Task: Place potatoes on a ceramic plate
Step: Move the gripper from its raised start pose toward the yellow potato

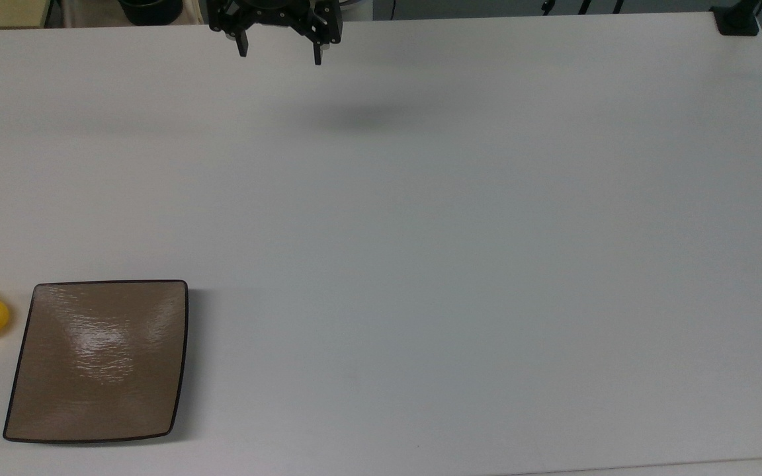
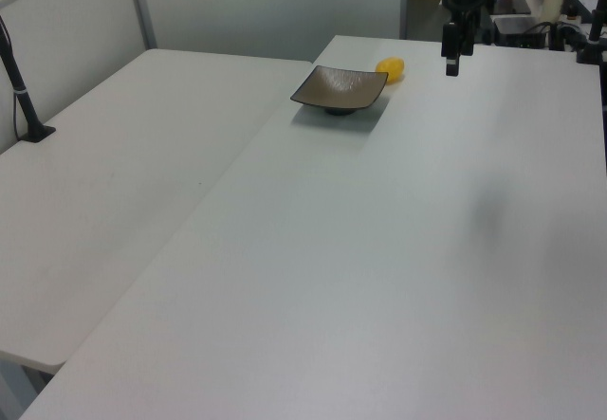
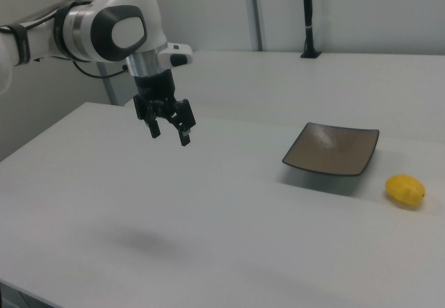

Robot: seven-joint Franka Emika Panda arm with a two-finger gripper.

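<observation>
the gripper [image 3: 170, 130] is hanging in the air above the white table [image 3: 208, 238], well apart from both task things, with its two fingers spread wide and nothing between them. the potato [image 3: 405, 189] is lying on the bare table just beside the ceramic plate [image 3: 332, 149], not touching it; in the top view it is sitting at the plate's left, half cut by the frame edge, and in the right view it is lying to the plate's right.

the potato is looking small, lumpy and oval, so it is probably light (and, if it is a plastic replica, likely stiff and a little slick). being rounded, it is liable to roll or squirt sideways under an off-centre pinch. the safest hold is seeming to be across its short axis at the fattest part, fingers coming straight down either side, closing where the flanks are most nearly parallel.

the plate is glossy with upturned edges and a raised foot, so a low release near its middle is looking wise.
</observation>
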